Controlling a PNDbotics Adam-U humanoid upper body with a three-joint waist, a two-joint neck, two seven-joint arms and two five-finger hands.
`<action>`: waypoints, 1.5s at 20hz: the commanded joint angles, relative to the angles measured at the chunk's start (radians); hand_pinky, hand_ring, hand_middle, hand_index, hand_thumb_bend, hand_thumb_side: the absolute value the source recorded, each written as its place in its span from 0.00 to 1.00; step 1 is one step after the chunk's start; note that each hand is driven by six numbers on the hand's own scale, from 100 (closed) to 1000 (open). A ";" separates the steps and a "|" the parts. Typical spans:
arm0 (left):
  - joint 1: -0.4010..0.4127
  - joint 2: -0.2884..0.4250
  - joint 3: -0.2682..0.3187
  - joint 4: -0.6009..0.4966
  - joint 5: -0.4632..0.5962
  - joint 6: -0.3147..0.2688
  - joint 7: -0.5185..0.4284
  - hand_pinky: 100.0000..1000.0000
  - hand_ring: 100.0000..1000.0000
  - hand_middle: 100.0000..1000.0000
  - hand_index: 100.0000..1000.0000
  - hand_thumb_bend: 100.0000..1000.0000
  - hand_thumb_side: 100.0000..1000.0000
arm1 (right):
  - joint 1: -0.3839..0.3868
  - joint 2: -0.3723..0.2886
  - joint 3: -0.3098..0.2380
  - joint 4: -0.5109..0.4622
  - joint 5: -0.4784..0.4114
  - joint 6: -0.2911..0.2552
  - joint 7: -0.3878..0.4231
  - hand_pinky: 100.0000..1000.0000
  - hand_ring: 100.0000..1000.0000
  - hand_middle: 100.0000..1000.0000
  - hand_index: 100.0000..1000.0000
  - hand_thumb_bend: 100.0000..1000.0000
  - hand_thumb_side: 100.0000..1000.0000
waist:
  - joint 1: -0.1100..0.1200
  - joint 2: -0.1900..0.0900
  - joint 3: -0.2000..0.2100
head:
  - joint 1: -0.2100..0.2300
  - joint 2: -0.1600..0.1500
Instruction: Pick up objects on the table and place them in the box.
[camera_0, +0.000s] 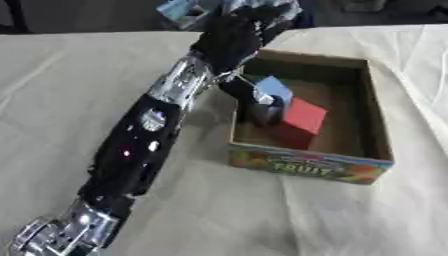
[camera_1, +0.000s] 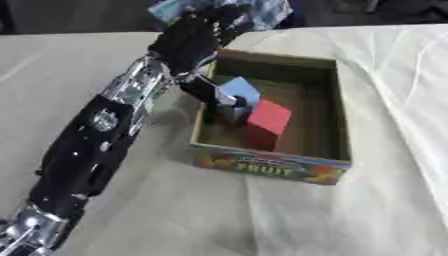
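A cardboard box (camera_0: 376, 125) with a printed fruit front stands right of the table's middle. Inside it a red cube (camera_0: 304, 117) leans beside a light blue block (camera_0: 275, 88). My left arm runs up from the lower left corner. My left hand (camera_0: 232, 37) hovers over the box's far left corner, its fingers spread and fairly straight toward the far edge. Its thumb (camera_1: 203, 89) reaches down inside the box and ends against the blue block. Nothing is clasped in the hand. My right hand shows in neither view.
A cream cloth (camera_0: 70, 90) with folds covers the table. A blue and white thing (camera_0: 182, 10) lies at the far edge behind my hand. Beyond the table the floor is dark.
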 joint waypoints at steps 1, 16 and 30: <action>-0.019 0.024 0.007 -0.038 0.009 -0.002 -0.003 0.84 0.96 1.00 0.98 0.62 0.79 | -0.003 -0.029 -0.012 -0.020 -0.006 -0.001 -0.007 0.86 0.71 0.49 0.85 0.43 0.84 | -0.005 -0.026 0.001 | -0.007 -0.006; 0.170 0.312 0.041 -0.511 1.009 0.099 -0.029 0.62 0.79 1.00 0.88 0.08 0.84 | 0.053 -0.079 -0.062 -0.020 0.012 -0.051 -0.087 0.85 0.71 0.49 0.84 0.43 0.84 | 0.000 -0.074 0.085 | -0.093 0.076; 0.442 0.432 0.164 -0.830 1.555 0.125 0.044 0.57 0.75 1.00 0.85 0.11 0.81 | 0.074 -0.093 -0.081 -0.020 0.043 -0.087 -0.128 0.85 0.72 0.50 0.84 0.43 0.85 | -0.002 -0.075 0.112 | -0.111 0.064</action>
